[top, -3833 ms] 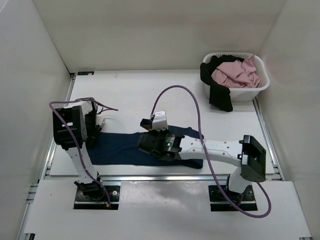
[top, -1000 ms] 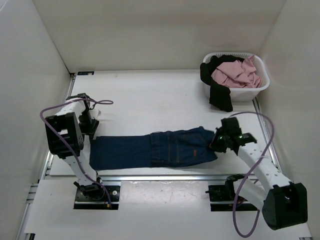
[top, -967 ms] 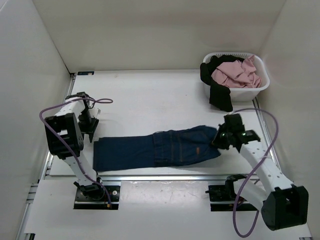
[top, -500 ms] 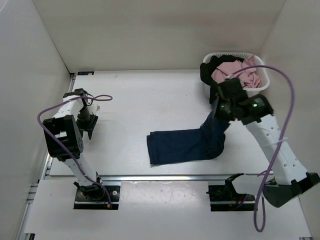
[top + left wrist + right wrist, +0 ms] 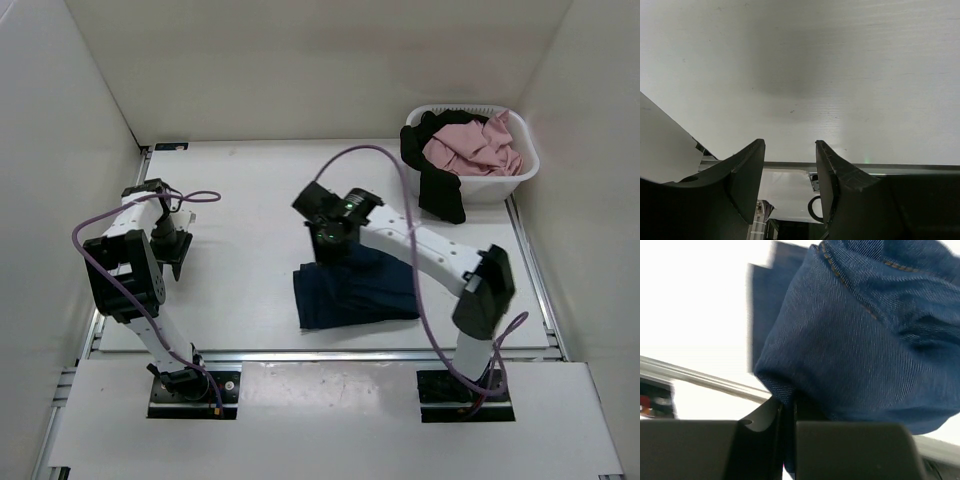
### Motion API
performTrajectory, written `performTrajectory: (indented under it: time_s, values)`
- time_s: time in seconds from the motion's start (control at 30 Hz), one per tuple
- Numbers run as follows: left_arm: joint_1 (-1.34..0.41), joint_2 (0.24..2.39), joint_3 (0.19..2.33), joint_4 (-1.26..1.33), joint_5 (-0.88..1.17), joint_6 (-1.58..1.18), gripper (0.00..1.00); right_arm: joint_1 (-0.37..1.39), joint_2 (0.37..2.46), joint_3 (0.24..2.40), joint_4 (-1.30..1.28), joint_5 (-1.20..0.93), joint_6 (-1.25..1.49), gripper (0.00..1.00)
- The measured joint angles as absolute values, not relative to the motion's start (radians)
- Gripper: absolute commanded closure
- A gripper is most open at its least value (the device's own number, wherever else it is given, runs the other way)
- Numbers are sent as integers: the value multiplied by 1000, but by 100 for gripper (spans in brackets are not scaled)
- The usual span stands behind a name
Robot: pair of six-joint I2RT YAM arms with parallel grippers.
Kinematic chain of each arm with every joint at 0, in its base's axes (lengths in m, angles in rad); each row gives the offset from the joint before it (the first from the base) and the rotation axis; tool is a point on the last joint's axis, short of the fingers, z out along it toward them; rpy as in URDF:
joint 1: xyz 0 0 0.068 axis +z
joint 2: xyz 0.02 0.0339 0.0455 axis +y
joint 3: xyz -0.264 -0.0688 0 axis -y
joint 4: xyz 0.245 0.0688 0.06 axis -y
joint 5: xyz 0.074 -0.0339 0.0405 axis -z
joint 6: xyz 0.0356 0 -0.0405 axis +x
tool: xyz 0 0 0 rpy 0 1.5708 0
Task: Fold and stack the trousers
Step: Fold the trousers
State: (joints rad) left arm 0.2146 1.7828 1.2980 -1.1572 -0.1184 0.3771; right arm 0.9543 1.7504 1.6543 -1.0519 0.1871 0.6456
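Dark navy-blue denim trousers (image 5: 360, 292) are lying doubled over on the white table (image 5: 260, 190), right of centre and toward the near edge. The right end effector (image 5: 333, 243) is gripping a fold at the bundle's far-left part, jaws closed tight on the cloth. The left end effector (image 5: 170, 243) is hanging over the table's left side, jaws parted, holding nothing. A white plastic basket (image 5: 530, 165) is sitting at the far right, carrying a pink garment (image 5: 470, 145) and a black garment (image 5: 437, 192).

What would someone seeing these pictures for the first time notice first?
The dark blue jeans lie folded over mid-table, a bunched end pinched in the right end effector. At the far right corner, a white laundry basket holds a pink garment, a black garment draping over its rim. Far left, the left end effector hangs open.
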Motion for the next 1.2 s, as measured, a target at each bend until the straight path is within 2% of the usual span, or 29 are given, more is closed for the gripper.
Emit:
performTrajectory:
  time_s: [0.1,0.3,0.33,0.37,0.4,0.43,0.5,0.53,0.63,0.87,1.0,1.1,1.2]
  values:
    - [215,1783,1298,-1159,-118,377,43,991,1873,1803,-1034,161,625,100]
    - [215,1783,1297,-1159,-118,384,43,1017,2054,1941,-1065,52,566,100]
    - [215,1783,1297,-1159,-118,384,43,1016,2086,1962,-1074,35,556,97]
    - [215,1783,1297,-1159,-118,384,43,1016,2113,1973,-1076,14,545,92]
    - [215,1783,1297,-1159,-118,385,43,1016,2132,1975,-1076,-7,537,83]
    - [215,1783,1297,-1159,-118,385,43,1015,2148,1975,-1078,-32,527,63]
    - [215,1783,1297,-1159,-118,385,43,1013,2167,1975,-1081,-80,502,49]
    - [215,1783,1297,-1159,-118,385,43,1014,2172,1975,-1081,-106,481,37]
    - [215,1783,1297,-1159,-118,385,43,1024,2172,1998,-1078,-154,432,24]
    - [203,1782,1341,-1190,-105,409,42,1108,2088,2004,-973,-179,311,17]
    - [93,1767,1473,-1209,-41,451,30,1105,1798,1709,-854,-135,323,17]
    - [-59,1750,1591,-1209,48,477,27,1016,1548,1480,-795,-71,372,23]
    - [-205,1745,1692,-1193,161,500,26,886,1375,1298,-748,3,446,24]
